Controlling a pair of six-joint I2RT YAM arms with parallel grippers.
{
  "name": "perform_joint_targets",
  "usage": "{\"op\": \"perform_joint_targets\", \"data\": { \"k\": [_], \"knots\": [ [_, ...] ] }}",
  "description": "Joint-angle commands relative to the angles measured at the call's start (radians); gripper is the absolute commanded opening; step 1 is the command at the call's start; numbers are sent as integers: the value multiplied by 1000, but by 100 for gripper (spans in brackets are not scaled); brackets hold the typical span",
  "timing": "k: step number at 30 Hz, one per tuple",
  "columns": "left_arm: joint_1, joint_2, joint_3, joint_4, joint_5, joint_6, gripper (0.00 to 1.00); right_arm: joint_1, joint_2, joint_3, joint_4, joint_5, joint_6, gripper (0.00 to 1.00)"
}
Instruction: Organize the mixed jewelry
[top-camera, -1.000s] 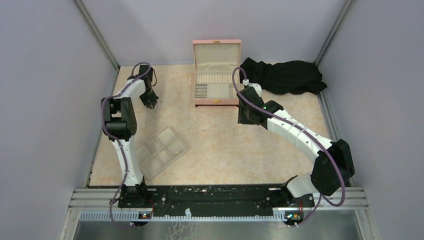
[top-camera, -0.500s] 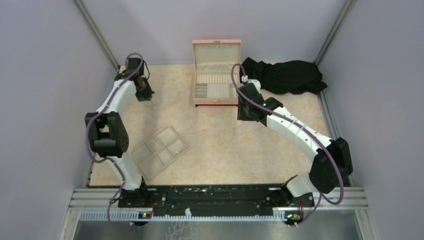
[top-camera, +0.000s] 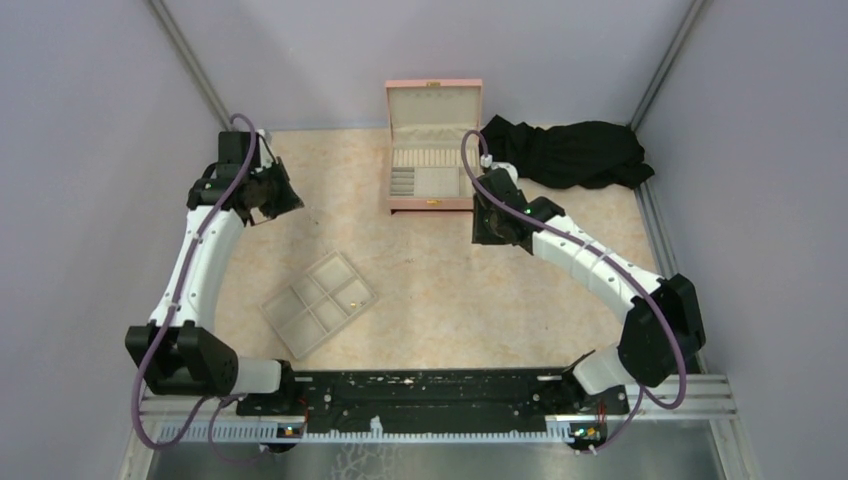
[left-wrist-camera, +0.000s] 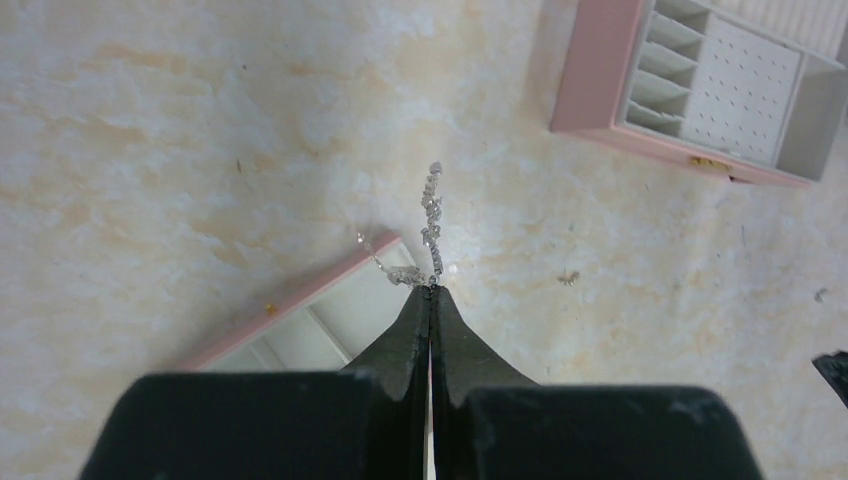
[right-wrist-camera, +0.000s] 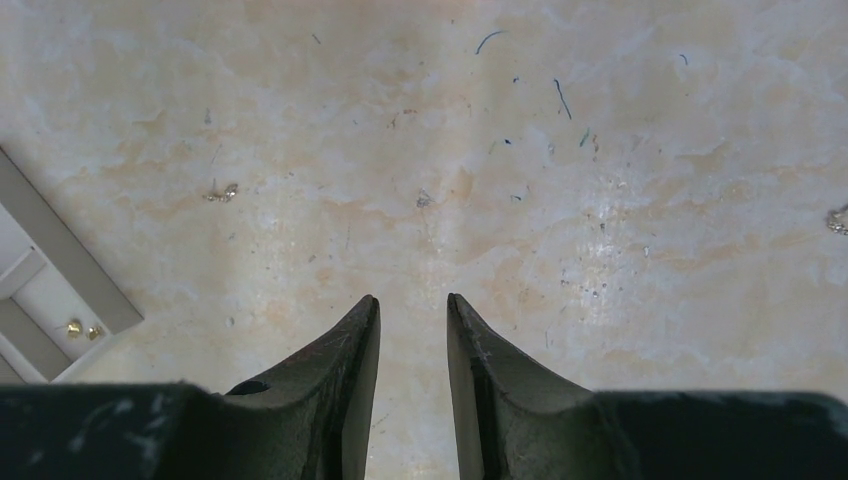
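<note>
Raised since earlier, left gripper is clamped on a pale chain dangling near the tray; right gripper is parted. Chain should be lowered into a compartment before release.

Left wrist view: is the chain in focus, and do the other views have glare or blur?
Left wrist: the chain is sharp against the table; the dark fingers show little detail. Right wrist: mild sheen right of centre, loose pieces crisp. Top external: even, soft light, but such pieces are too small to resolve.
</note>
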Motion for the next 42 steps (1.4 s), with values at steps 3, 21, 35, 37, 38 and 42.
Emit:
{"op": "perform_joint_targets", "data": {
  "k": [3, 21, 35, 37, 38, 42],
  "knots": [
    [-25, -130, -86, -44, 123, -41, 0, -5, 2, -20, 39, -46, 15, 31],
    [-38, -214, -104, -30, 130, -73, 0, -5, 0, -56, 43, -69, 26, 29],
    [-39, -249, -313, 41, 165, -100, 0, -6, -25, -86, 42, -63, 39, 29],
    [-39, -252, -342, 47, 159, -102, 0, -5, -32, -86, 38, -52, 40, 30],
    [-39, -252, -357, 54, 157, -102, 0, -5, -38, -86, 35, -43, 43, 30],
    [-39, -258, -425, 82, 135, -119, 4, -5, -61, -85, 19, 12, 38, 33]
  ]
}}
